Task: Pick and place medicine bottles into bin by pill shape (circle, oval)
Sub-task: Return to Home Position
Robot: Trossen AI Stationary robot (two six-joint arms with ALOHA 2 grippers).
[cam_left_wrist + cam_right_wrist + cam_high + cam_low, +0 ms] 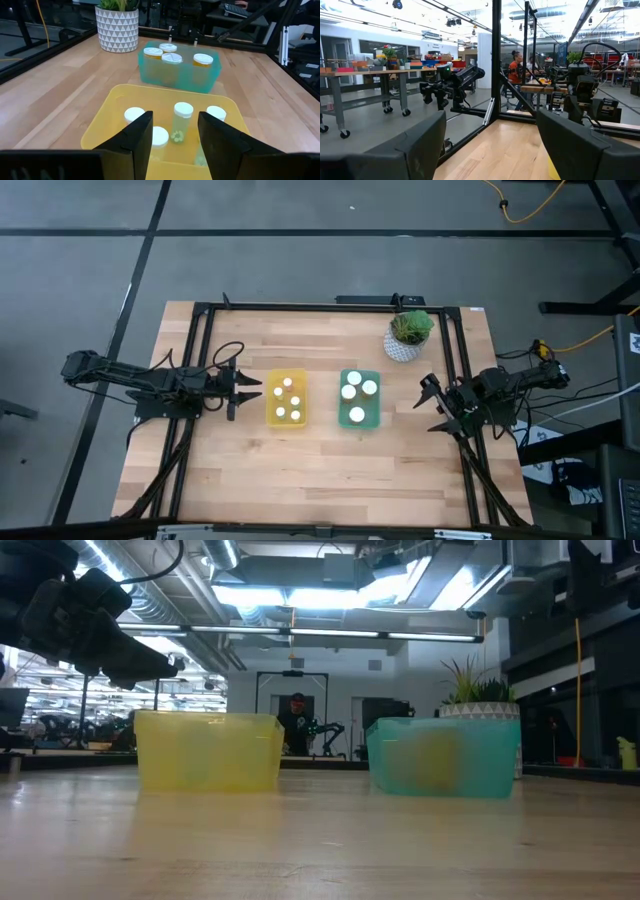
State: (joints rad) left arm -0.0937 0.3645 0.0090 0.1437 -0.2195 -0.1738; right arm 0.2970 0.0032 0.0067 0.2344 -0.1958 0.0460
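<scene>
1. We judge sorting done: bottles (pixel 348 391) sit in the yellow bin (pixel 273 392) and green bin (pixel 370 408).
2. Both gape empty: left gripper (pixel 250 390) just left of yellow, right gripper (pixel 428 404) right of green.
3. Next, we tuck both arms home.

The left gripper (pixel 175 120) hides the yellow bin's (pixel 102 117) near wall; the green bin's (pixel 182 80) wall blurs its bottles' (pixel 171 58) pills.

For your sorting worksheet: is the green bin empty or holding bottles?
Holding bottles. The left wrist view shows four white-capped medicine bottles standing upright inside the green bin.
</scene>
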